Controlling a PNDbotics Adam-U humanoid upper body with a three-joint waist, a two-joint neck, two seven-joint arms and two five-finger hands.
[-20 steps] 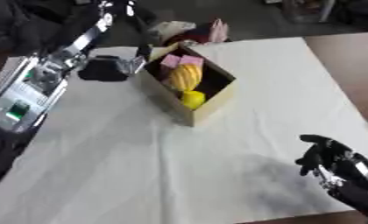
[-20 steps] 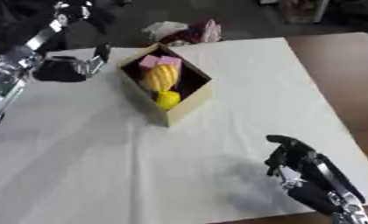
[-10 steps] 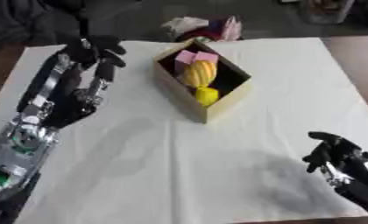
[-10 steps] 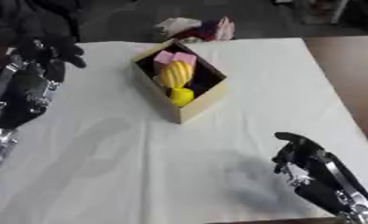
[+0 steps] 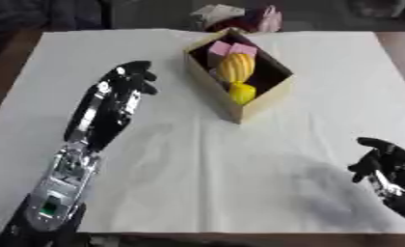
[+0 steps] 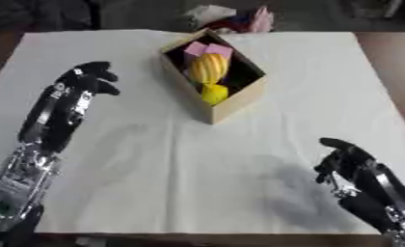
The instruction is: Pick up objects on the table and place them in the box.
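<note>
A tan cardboard box [image 5: 258, 99] stands askew on the white cloth [image 5: 202, 159], at the upper middle. Inside lie pink blocks [image 5: 231, 48], a ribbed yellow-orange fruit [image 5: 237, 67] and a small yellow fruit [image 5: 242, 91]. My left hand [image 5: 128, 85] hovers over the cloth to the left of the box, fingers loosely curled, holding nothing. At the lower right my right hand [image 6: 347, 161] rests with relaxed fingers, empty.
Beyond the cloth's far edge, behind the box, lies a heap of white, dark red and pink things [image 5: 239, 15]. Brown table [image 5: 400, 41] shows past the cloth on the right. My left forearm [image 5: 67, 169] crosses the lower left.
The camera has shifted, so the whole scene sits differently. My left hand has come away from the box's left side and drawn down over the cloth. The right hand has kept its place.
</note>
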